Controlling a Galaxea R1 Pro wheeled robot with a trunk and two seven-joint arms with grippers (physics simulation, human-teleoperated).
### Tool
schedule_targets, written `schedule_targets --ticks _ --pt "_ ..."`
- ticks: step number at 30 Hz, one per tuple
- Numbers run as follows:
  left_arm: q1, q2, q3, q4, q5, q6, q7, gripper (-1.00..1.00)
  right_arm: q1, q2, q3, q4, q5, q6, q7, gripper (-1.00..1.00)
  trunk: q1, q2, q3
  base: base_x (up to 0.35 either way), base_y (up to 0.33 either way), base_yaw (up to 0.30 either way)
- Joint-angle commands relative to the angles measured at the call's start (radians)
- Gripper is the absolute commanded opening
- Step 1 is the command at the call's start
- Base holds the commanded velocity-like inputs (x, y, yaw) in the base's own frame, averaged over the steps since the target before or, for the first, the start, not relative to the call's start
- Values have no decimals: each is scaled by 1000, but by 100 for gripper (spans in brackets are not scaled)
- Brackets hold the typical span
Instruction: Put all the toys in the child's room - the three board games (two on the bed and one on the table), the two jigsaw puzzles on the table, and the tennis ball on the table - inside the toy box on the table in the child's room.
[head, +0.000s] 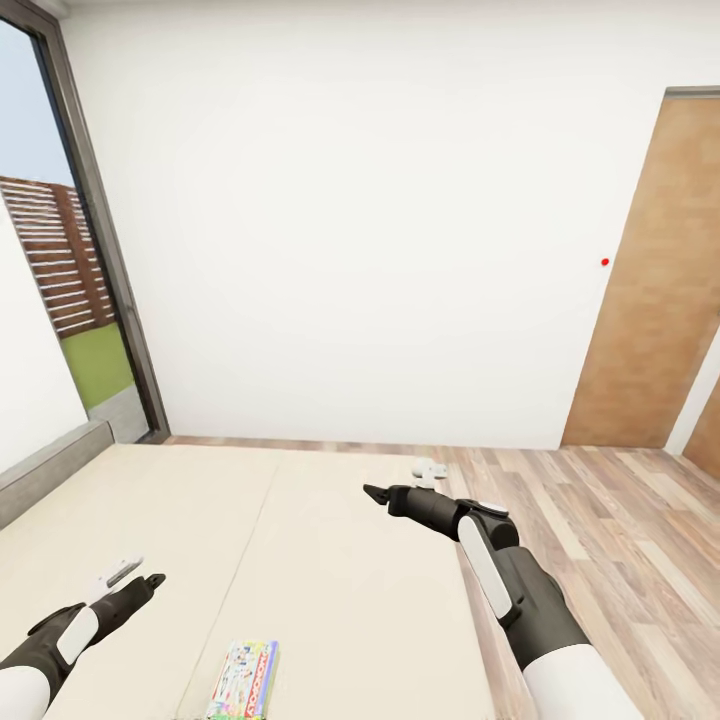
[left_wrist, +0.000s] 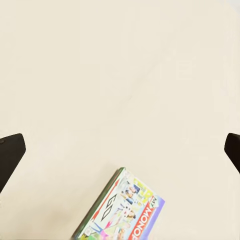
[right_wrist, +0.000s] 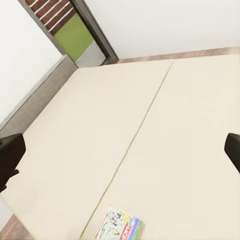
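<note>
The left gripper (head: 152, 580) hangs well above the bed (head: 330, 560), jaws spread wide with nothing between them; the Monopoly box (head: 243, 680) lies flat on the mattress just to its right, at the near edge. The likely step is picking up that game, best done by lowering the left gripper over a long edge and pinching the thin side squarely, since a flat box can slip. The right gripper (head: 375, 492) hovers farther out over the bed, jaws likewise apart and empty. The left wrist view shows the box's (left_wrist: 122, 212) print and logo; the right wrist view shows the mattress seam, headboard (right_wrist: 37, 95) and window.
</note>
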Motion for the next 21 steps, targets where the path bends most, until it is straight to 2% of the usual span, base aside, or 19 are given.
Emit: schedule_targets --ticks 1,21 --pt "0 0 6 -1 5 8 -3 100 0 0 -1 0 -3 5 1 100 0 -1 -2 0 0 0" --pt "0 0 6 -2 6 8 -2 100 0 1 -1 0 -3 5 1 100 0 -1 -35 0 0 0"
